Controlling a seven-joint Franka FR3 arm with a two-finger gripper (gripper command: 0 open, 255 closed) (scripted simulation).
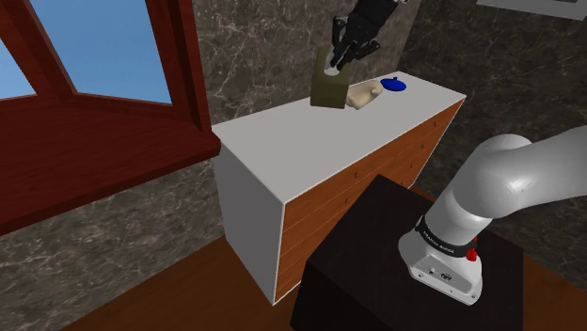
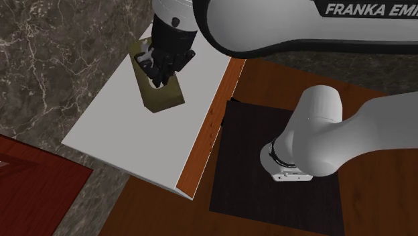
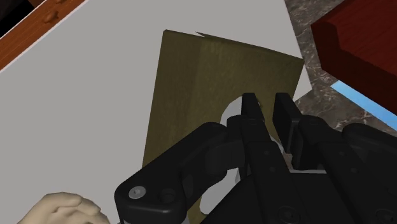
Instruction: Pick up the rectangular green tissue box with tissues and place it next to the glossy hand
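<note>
- All-black two-finger gripper (image 1: 342, 56) is at the far end of the white-topped dresser with wooden drawer fronts (image 1: 310, 141), pointing down.
- Fingers (image 3: 249, 109) are drawn nearly together, clamped on the top of the olive-green rectangular tissue box (image 1: 329, 90) right at its opening. A bit of white tissue (image 3: 231, 112) shows beside them.
- The box hangs tilted from the gripper over the dresser top, near the marbled wall. Cannot tell if its lower edge touches the surface.
- Second exterior view: the gripper (image 2: 161, 75) sits over the box (image 2: 166, 95), above the white dresser top (image 2: 120, 127).
- Glossy beige model hand (image 1: 363, 94) lies on the dresser just beside the box, on the shoulder view's right. In the wrist view the hand (image 3: 60, 207) is next to the gripper body.
- Small blue object (image 1: 394, 85) rests on the dresser just past the hand.
- Dark box stand (image 1: 376, 254) is in front of the drawers.
- Red-framed window (image 1: 94, 141) is at the shoulder view's left.
</note>
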